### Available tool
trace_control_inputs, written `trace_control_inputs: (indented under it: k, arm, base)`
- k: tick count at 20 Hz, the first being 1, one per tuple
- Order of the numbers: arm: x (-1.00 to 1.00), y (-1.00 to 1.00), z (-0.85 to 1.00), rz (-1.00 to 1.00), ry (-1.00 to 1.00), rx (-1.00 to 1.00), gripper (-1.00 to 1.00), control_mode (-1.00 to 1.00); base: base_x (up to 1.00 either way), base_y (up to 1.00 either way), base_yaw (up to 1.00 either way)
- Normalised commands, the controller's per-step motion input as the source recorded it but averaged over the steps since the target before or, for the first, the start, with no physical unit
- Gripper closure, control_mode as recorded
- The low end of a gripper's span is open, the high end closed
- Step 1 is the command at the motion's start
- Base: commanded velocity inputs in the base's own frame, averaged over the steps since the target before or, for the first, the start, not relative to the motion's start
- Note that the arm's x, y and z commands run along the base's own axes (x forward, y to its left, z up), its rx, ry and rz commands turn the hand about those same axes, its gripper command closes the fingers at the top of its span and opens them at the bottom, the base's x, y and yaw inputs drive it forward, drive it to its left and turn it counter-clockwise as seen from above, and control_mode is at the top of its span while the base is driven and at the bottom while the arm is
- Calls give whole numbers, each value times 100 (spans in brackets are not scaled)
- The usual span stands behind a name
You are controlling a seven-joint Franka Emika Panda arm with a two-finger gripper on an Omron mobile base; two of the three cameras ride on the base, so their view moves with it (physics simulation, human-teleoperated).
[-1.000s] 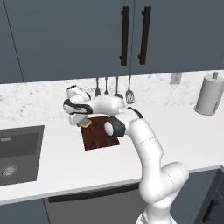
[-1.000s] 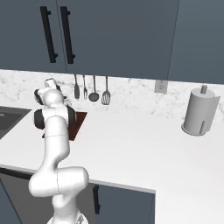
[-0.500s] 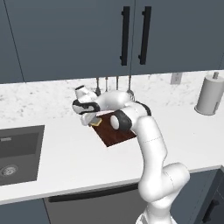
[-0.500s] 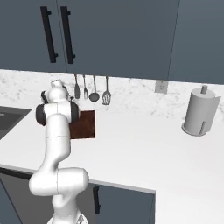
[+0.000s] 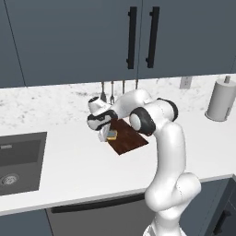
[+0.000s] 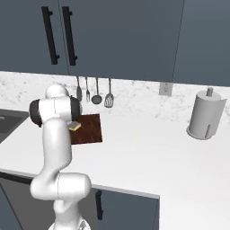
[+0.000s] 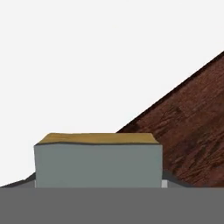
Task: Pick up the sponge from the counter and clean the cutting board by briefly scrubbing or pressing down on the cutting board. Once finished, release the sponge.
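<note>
Broad white counter (image 5: 69, 170) spreads out, dark sink basin (image 5: 18, 161) off to the left. Paper towel roll (image 6: 204, 116) stands well apart on the right, utensils (image 6: 96, 92) hanging behind the cutting board (image 6: 88, 129). Gripper (image 5: 105, 133) pinches the sponge (image 5: 112, 134) at the board's left edge, and the arm's elbow blocks part of the board.

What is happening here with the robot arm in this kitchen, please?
The white arm holds a small sponge in its gripper, at the left edge of the dark wooden cutting board on the white counter. In the hand view the sponge sits close between the fingers, with the board to one side. Whether the sponge is pressing on the board or just above it I cannot tell. It has not been released.
</note>
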Motion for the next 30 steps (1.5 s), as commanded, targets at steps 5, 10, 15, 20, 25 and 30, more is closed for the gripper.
trace_control_inputs:
  k: [5,10,15,20,25,30]
  arm:
    - [-76,-3,34,38,0,6,100,-100]
    - [-78,10,67,40,0,4,100,-100]
    - [-45,43,49,24,9,13,100,-100]
    - [-20,89,-5,13,3,11,-100,-100]
    - [7,57,-1,13,5,3,-100,-100]
    - [13,-2,0,13,2,0,-100,-100]
  base:
    - [0,0,0]
    - [0,0,0]
    - [0,0,0]
    - [0,0,0]
    - [0,0,0]
    - [0,0,0]
